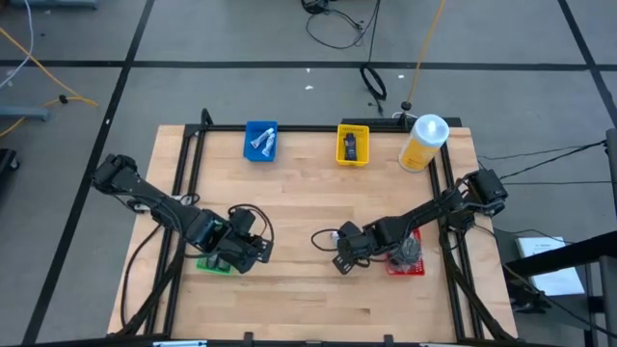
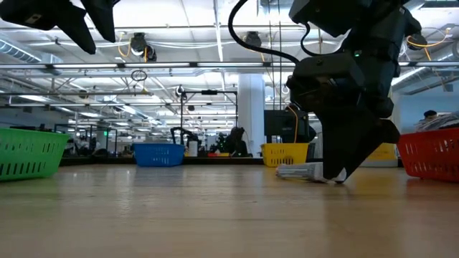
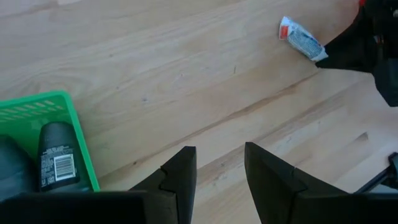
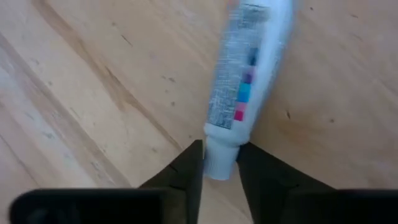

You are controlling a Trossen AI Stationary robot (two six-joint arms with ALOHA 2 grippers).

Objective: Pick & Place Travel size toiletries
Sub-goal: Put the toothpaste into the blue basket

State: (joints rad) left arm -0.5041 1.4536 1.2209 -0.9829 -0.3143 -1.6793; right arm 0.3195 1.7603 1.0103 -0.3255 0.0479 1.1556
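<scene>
White tube (image 4: pixel 245 81), table centre-front
Right gripper (image 4: pixel 219 163) pinches its cap end (tube flat on the wood); left gripper (image 3: pixel 219 177) spread beside green tray (image 3: pixel 78 140).

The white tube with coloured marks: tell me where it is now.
The white tube lies on the wooden table, right of centre, its cap end between the right gripper's fingers, just left of the red tray.

Large open industrial robotics lab | pale wooden worktable (image 1: pixel 289 207) with black metal frame on grey floor marked by dark lines | loose black cables (image 1: pixel 337 24) on the floor | exposed ceiling pipes and strip lights (image 2: pixel 179 43) | further workstations in the distant background (image 2: pixel 208 143)
</scene>
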